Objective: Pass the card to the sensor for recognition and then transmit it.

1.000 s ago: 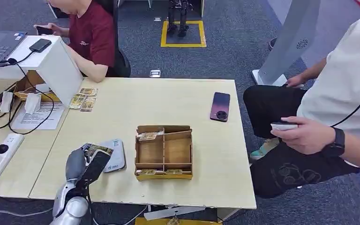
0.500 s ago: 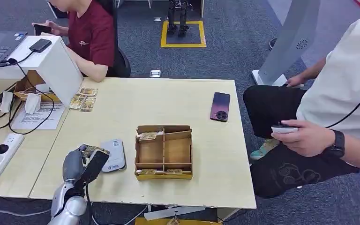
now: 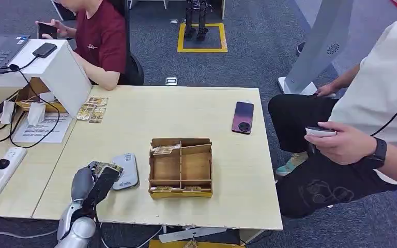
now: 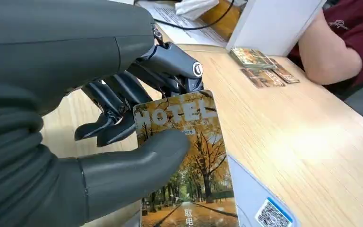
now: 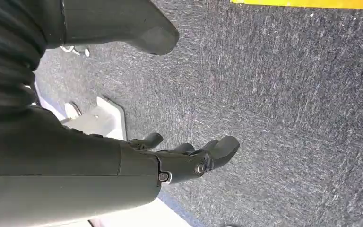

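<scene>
The left hand [image 3: 90, 184] pinches the card [image 4: 189, 156] (a "HOTEL" print) just beside the sensor [image 3: 125, 170], left of the box [image 3: 181, 167], while the right hand [image 5: 189, 158] hangs empty, fingers apart.

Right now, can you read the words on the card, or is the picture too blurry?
In the left wrist view the card held by the left robot hand is sharp: large letters read HOTEL, though the thumb covers some print. In the head view the card is too small to read. The right wrist view shows crisp carpet.
</scene>
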{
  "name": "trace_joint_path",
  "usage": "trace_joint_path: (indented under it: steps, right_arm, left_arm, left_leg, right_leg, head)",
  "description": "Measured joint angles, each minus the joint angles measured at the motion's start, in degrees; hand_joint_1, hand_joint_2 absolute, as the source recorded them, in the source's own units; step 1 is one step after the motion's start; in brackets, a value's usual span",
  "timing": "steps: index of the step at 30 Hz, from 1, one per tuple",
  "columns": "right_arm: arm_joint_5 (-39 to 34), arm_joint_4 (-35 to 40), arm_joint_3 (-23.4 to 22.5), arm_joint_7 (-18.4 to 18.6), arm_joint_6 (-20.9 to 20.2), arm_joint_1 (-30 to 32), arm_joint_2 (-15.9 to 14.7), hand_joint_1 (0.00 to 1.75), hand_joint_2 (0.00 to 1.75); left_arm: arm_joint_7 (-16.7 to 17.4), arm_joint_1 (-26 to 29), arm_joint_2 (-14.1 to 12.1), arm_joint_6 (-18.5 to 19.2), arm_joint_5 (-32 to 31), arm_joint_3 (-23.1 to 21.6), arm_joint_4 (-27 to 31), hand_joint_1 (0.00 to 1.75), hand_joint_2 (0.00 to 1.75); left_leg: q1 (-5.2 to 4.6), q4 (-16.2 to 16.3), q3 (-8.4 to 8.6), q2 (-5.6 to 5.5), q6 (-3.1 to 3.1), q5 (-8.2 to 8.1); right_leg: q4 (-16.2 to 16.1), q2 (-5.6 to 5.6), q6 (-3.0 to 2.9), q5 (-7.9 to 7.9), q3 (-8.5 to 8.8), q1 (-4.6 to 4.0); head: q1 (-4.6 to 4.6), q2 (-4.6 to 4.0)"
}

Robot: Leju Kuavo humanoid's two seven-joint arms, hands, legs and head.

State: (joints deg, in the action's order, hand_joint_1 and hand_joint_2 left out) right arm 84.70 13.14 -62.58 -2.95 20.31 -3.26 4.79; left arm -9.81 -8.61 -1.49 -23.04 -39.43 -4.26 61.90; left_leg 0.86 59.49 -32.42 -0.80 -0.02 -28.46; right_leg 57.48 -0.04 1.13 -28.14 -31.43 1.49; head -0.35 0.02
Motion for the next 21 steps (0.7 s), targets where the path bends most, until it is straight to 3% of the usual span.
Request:
trace_joint_path:
  steps: [14,16,18,21]
  right_arm:
    - [0.0,0.0,0.0,0.4,0.0,0.0,0.0,0.00,1.75]
    - [0.0,0.0,0.0,0.4,-0.1,0.0,0.0,0.00,1.75]
    - [0.5,0.0,0.0,0.0,-0.1,0.0,0.0,0.00,1.75]
    - [0.5,0.0,0.0,0.0,0.0,0.0,0.0,0.00,1.75]
  left_arm:
    - [-0.6,0.9,0.4,0.8,0.8,0.0,1.9,1.75,1.75]
    - [-0.5,1.4,0.6,0.1,-1.1,0.0,2.8,1.75,1.75]
    - [1.5,1.4,0.7,-3.6,-6.1,0.0,2.7,1.75,1.75]
    - [-1.9,1.3,0.8,-1.8,1.0,0.1,2.5,1.75,1.75]
  left_leg:
    - [0.00,0.0,0.00,0.00,0.00,0.00]
    - [0.00,0.0,0.00,0.00,0.00,0.00]
    - [0.00,0.0,0.01,0.00,0.00,0.00]
    - [0.00,0.0,0.00,0.00,0.00,0.00]
  right_leg:
    - [0.0,-0.01,0.00,0.00,0.00,0.00]
    - [0.0,0.00,0.00,0.00,-0.01,0.00]
    - [0.0,0.00,0.00,0.00,-0.01,0.00]
    - [0.0,0.00,0.00,0.00,-0.01,0.00]
  head:
    - [0.00,0.00]
    - [0.02,0.00]
    - [0.02,0.00]
    - [0.02,0.00]
